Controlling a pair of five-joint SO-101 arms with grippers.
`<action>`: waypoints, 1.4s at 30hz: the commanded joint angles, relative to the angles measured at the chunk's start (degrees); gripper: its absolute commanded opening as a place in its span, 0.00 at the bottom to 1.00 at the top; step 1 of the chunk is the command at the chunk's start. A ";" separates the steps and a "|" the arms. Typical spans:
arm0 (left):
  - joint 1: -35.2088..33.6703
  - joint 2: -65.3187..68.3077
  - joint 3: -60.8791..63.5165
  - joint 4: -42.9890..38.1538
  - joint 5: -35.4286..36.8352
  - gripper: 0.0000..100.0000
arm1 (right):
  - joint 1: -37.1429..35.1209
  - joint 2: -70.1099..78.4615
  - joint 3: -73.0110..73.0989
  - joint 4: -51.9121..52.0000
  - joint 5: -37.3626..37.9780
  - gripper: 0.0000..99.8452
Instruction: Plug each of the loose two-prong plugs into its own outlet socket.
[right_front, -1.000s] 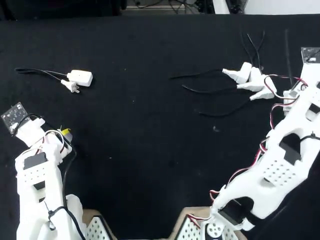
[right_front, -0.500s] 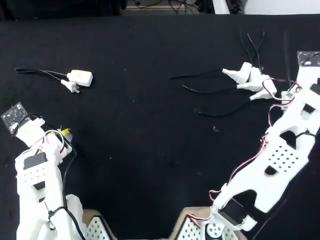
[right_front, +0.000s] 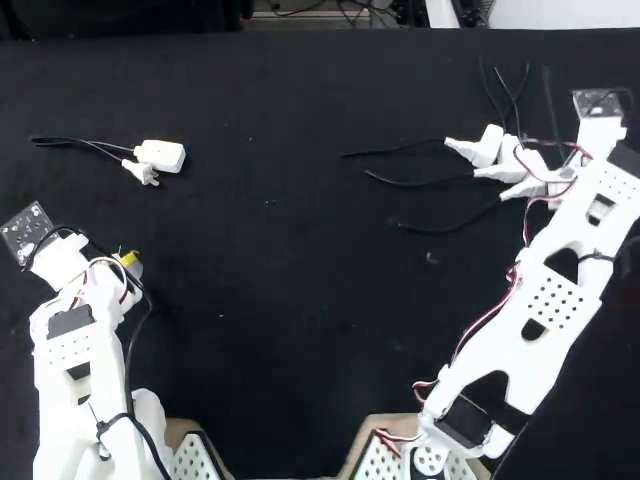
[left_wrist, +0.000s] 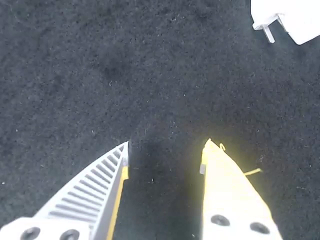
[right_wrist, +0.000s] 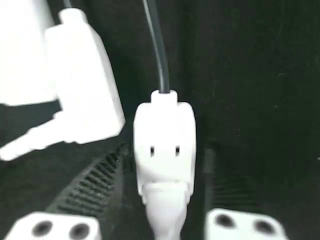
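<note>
At far left, a two-prong plug (right_front: 143, 174) lies unplugged, touching its outlet socket (right_front: 162, 155). The left gripper (left_wrist: 166, 144) stays parked nearby, open and empty. The right gripper (right_wrist: 165, 152) has pushed forward over the right-hand plug cluster (right_front: 500, 158), its open jaws straddling a corded white connector (right_wrist: 164, 140); it is releasing the connector.
</note>
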 joint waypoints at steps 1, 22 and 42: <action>-0.04 -1.32 -1.98 -0.97 0.00 0.24 | -1.41 -1.54 -9.71 5.19 -2.46 0.27; -0.04 -1.32 -1.98 -1.05 0.00 0.24 | -6.07 -9.80 -35.47 25.41 -7.91 0.27; -0.04 -1.49 -1.98 -0.88 -0.09 0.24 | -29.36 -61.67 25.54 23.74 -14.86 0.27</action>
